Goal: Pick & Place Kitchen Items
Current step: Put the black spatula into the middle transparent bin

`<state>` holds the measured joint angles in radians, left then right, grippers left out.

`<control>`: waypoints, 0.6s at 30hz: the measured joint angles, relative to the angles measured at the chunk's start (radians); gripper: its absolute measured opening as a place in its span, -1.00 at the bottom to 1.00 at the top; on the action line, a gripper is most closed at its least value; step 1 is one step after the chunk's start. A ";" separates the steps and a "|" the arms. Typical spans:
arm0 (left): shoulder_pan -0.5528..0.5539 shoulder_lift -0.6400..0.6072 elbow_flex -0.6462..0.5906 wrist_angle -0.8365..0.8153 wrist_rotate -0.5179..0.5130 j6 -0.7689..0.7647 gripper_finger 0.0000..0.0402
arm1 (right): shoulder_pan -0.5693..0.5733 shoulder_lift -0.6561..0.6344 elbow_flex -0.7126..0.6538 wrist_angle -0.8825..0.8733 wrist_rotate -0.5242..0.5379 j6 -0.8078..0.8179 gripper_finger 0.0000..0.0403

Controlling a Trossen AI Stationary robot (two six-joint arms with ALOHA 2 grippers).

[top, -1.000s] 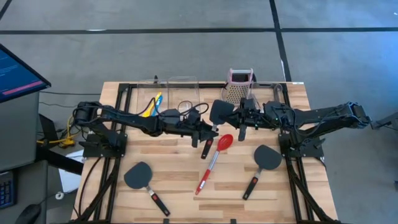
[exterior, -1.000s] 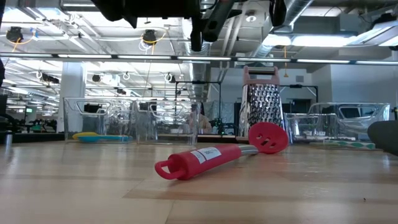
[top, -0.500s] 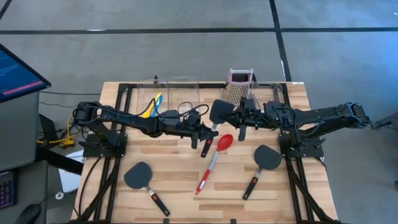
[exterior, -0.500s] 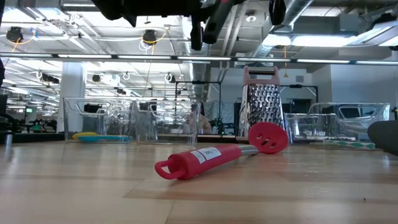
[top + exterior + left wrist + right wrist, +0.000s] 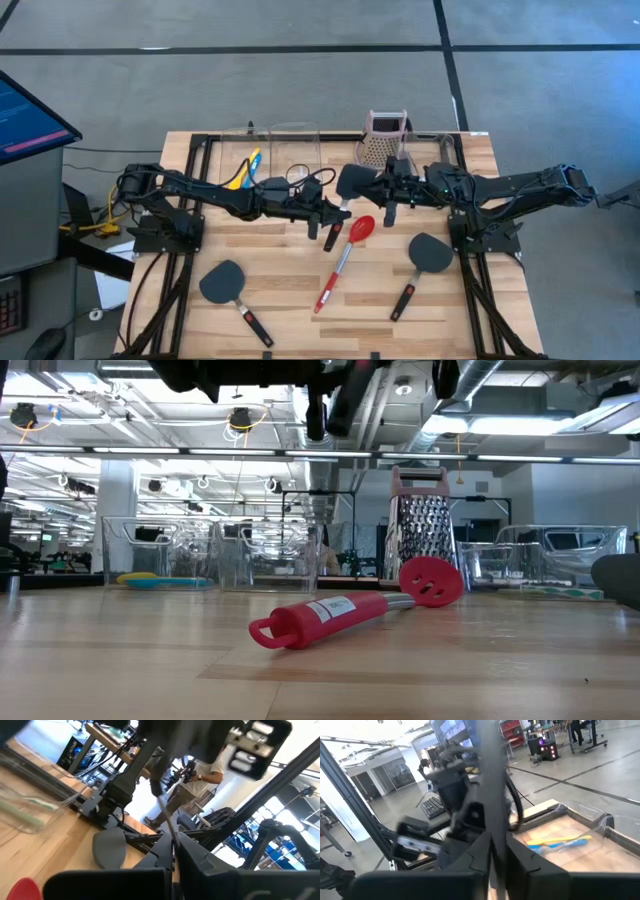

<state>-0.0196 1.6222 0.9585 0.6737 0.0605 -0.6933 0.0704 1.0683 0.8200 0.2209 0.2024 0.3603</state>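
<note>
**Change from one second earlier.** The left gripper [image 5: 335,212], then partly open, has closed on the shaft of the raised black spatula [image 5: 351,180]. The spatula's head has drifted slightly toward the left arm. Everything lying on the table [image 5: 300,320] has stayed in place.

**Writing.** In the low view the red spoon [image 5: 330,615] carries a white label on its handle, but the print is too small to read. The text on the blue monitor screen [image 5: 25,115] beside the table is also unreadable.

**End effectors.** Both arms meet above the middle of the table.
- The left gripper is clamped on the spatula; in the left wrist view a thin shaft runs up from between its fingers [image 5: 200,860].
- The right gripper [image 5: 383,190] is at the head end of the same spatula. Whether it is gripping or has let go cannot be told.

**Surroundings.**
- The red spoon lies on the boards just below the grippers, bowl toward them.
- The near-left spatula [image 5: 225,283] and the near-right spatula [image 5: 428,255] rest flat, well apart.
- At the far edge, the yellow and blue spoons [image 5: 243,170] lie in a clear bin [image 5: 293,135].
- The pink-topped box grater [image 5: 383,140] stands upright near that bin.
</note>
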 joint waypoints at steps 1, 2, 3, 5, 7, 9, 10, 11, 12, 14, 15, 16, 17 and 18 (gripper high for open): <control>0.000 0.000 -0.001 -0.005 0.001 0.000 -1.00 | 0.000 -0.001 0.000 0.004 0.000 0.000 -0.81; 0.000 0.000 -0.002 -0.008 0.001 0.000 -1.00 | 0.000 -0.003 0.000 0.008 0.000 0.000 -0.76; 0.000 0.000 -0.002 -0.007 0.001 0.000 -1.00 | 0.000 -0.003 0.000 0.012 0.000 0.000 -0.72; 0.000 0.000 -0.002 -0.002 0.003 0.000 -1.00 | 0.000 -0.002 0.000 0.016 0.000 0.000 -0.65; 0.000 0.000 -0.002 -0.004 0.006 0.000 -1.00 | 0.000 -0.004 0.000 0.027 0.000 0.000 -0.59; 0.000 0.000 -0.002 -0.003 0.008 0.000 -1.00 | 0.000 -0.004 0.000 0.033 0.000 0.000 -0.54; 0.000 0.000 -0.002 -0.002 0.008 0.000 -1.00 | 0.000 -0.007 0.000 0.032 0.000 0.000 -0.50; 0.000 0.000 -0.002 -0.002 0.008 0.000 -1.00 | 0.000 -0.014 0.000 0.027 0.000 0.000 -0.47; 0.000 0.000 -0.002 -0.002 0.008 0.000 -1.00 | 0.000 -0.019 0.000 0.028 0.001 0.000 -0.43; 0.000 0.000 -0.002 -0.001 0.018 0.000 -1.00 | 0.000 -0.033 0.001 0.027 0.000 0.011 -0.33; 0.000 0.000 -0.002 -0.001 0.021 0.000 -1.00 | 0.000 -0.045 -0.001 0.014 0.000 0.026 -0.27; 0.000 -0.003 -0.002 -0.003 0.023 0.000 -1.00 | 0.000 -0.055 -0.001 0.017 0.000 0.039 -0.21; 0.000 -0.006 -0.002 -0.004 0.023 0.000 -1.00 | 0.000 -0.067 0.000 0.022 0.000 0.051 -0.15; 0.000 -0.011 -0.002 -0.004 0.023 0.000 -1.00 | 0.000 -0.084 0.000 0.016 0.000 0.061 -0.08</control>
<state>-0.0193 1.6111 0.9565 0.6699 0.0838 -0.6930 0.0704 0.9848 0.8200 0.2373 0.2027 0.4216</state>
